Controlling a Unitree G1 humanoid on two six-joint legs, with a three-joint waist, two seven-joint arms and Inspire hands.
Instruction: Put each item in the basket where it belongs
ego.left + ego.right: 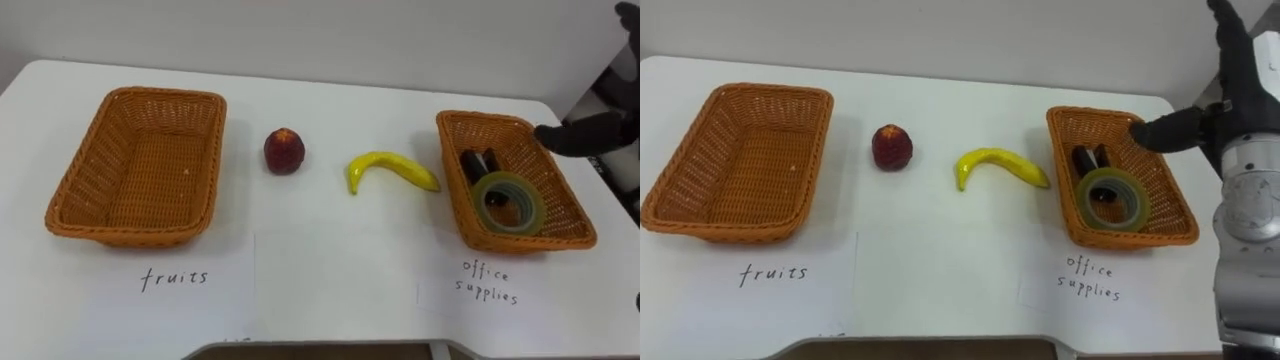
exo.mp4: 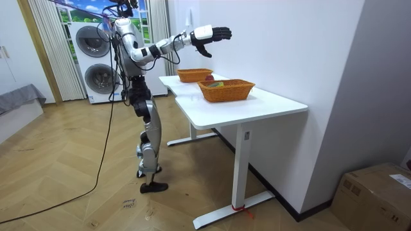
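1. Bench [image 1: 330, 230]: white. The robot stands at its near edge.
2. Fruits basket [image 1: 85, 170]: near the left edge, holding nothing. A handwritten paper label [image 1: 175, 278] lies between it and the near edge.
3. Office-supplies basket [image 1: 567, 205]: near the right edge. It holds a tape roll [image 1: 507, 181] and, behind it, two dark cylindrical items [image 1: 478, 163]. A second label [image 1: 487, 282] lies in front.
4. Red fruit [image 1: 285, 151] and banana [image 1: 385, 167]: on the bare bench between the baskets. The banana's tip is just beside the office-supplies basket.
5. Right robot hand [image 1: 1230, 110]: raised above the office-supplies basket's far right corner, fingers extended, holding nothing.
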